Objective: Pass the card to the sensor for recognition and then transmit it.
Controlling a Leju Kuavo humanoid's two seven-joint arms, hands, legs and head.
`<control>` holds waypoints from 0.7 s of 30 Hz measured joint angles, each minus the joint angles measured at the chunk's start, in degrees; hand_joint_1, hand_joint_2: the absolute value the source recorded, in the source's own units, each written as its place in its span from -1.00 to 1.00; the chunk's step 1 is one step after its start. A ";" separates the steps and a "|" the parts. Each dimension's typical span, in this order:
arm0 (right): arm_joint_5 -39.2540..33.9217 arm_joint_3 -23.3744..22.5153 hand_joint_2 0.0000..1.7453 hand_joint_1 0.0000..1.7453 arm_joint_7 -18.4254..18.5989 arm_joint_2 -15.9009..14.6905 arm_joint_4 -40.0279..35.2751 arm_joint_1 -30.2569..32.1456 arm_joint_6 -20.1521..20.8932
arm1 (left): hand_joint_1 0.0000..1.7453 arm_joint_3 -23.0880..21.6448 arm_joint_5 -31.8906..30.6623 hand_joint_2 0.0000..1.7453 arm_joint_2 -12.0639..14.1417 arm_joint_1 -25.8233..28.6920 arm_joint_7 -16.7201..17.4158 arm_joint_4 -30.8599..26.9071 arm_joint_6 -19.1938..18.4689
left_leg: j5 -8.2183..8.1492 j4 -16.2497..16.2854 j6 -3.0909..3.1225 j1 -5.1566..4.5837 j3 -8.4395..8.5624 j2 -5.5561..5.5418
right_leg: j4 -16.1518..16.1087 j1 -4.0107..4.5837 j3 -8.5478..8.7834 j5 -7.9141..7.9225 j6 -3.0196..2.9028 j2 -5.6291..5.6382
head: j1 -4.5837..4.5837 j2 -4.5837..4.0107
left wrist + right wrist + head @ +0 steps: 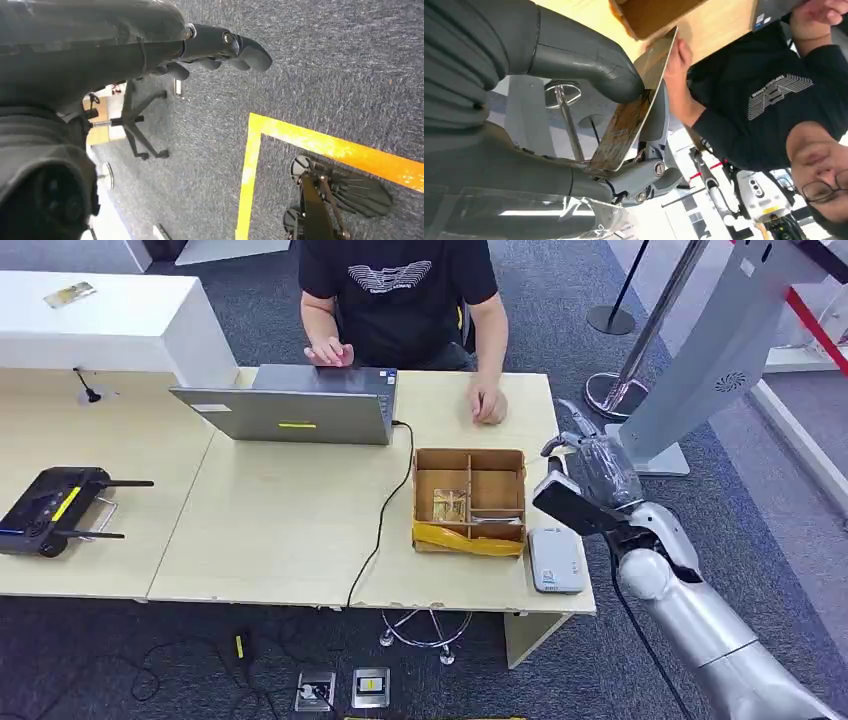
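The right hand [590,465] is raised just off the right edge of the wooden table [290,530], beyond the far right corner of the cardboard box [470,502]. In the right wrist view the card [631,107], with a brownish printed face, is pinched between the thick grey thumb [589,62] on one face and darker fingers [656,112] on the other. The white card reader [556,560] lies flat on the near right corner of the table, just right of the box and nearer than the hand, apart from it. The box is divided into compartments, with another card [449,505] standing in its left section and yellow tape along its near wall. A person in a black T-shirt [398,290] sits at the far side of the table behind an open grey laptop [290,410], one hand resting on the tabletop near the robot's hand. A black remote controller [55,510] lies at the far left. The left hand [220,47] hangs over grey carpet, fingers open and holding nothing.
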 joint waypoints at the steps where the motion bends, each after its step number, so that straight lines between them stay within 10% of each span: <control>1: 0.02 0.00 1.00 1.00 0.15 -0.22 0.00 0.40 -0.07 | -1.00 0.00 0.11 -1.00 -0.09 0.00 0.02 0.00 0.15 | 0.00 0.00 0.00 0.00 0.00 0.00 | 0.00 0.00 -0.01 0.00 0.00 0.00 | -0.02 0.00; 21: -4.46 0.22 1.00 1.00 2.34 -5.36 -0.09 12.25 -3.80 | -1.00 -0.02 1.33 -1.00 -1.22 0.06 1.05 0.00 0.85 | -0.01 0.00 0.00 0.00 -0.02 0.09 | -0.01 0.00 -0.04 0.04 -0.01 0.15 | 0.00 0.00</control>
